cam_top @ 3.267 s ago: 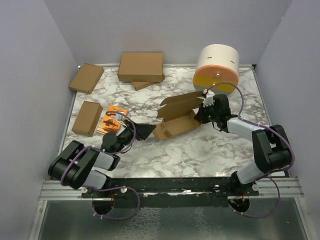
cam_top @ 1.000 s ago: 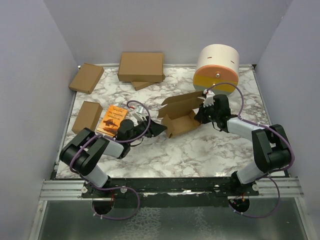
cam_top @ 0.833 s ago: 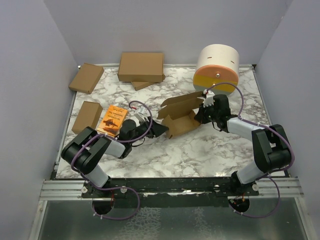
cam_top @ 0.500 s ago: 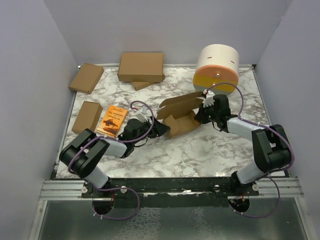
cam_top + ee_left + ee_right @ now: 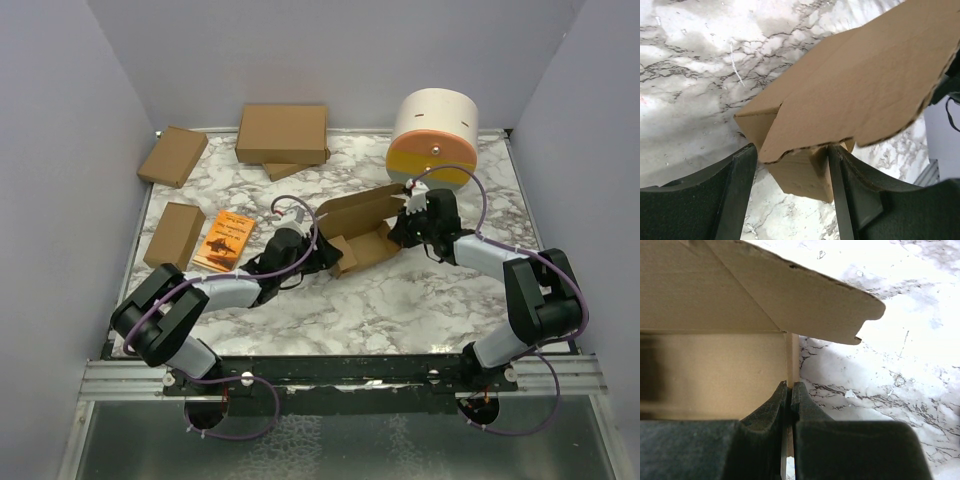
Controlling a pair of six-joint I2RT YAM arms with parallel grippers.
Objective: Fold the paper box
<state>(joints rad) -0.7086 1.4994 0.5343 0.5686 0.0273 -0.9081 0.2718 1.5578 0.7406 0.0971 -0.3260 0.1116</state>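
Note:
The paper box [image 5: 362, 232] is a brown cardboard carton, partly formed, with its lid flap raised, at the table's middle. My left gripper [image 5: 325, 258] is at the box's left end. In the left wrist view it is open [image 5: 792, 148], with a folded end corner of the box [image 5: 802, 172] between the fingers [image 5: 737, 185] and the right finger against it. My right gripper [image 5: 406, 226] is at the box's right end. In the right wrist view it is shut [image 5: 790, 386] on a thin upright wall of the box [image 5: 715, 370], under the lid flap [image 5: 790, 295].
A white and orange cylinder [image 5: 435, 135] stands behind the right gripper. A larger brown carton [image 5: 282, 133] lies at the back, with smaller cartons at the back left [image 5: 173, 155] and at the left [image 5: 174, 236]. An orange booklet [image 5: 228, 238] lies behind the left arm.
My left arm has reached right from beside the booklet to the box's left end, and the box's left end has shortened there. My right gripper has kept its grip in place.

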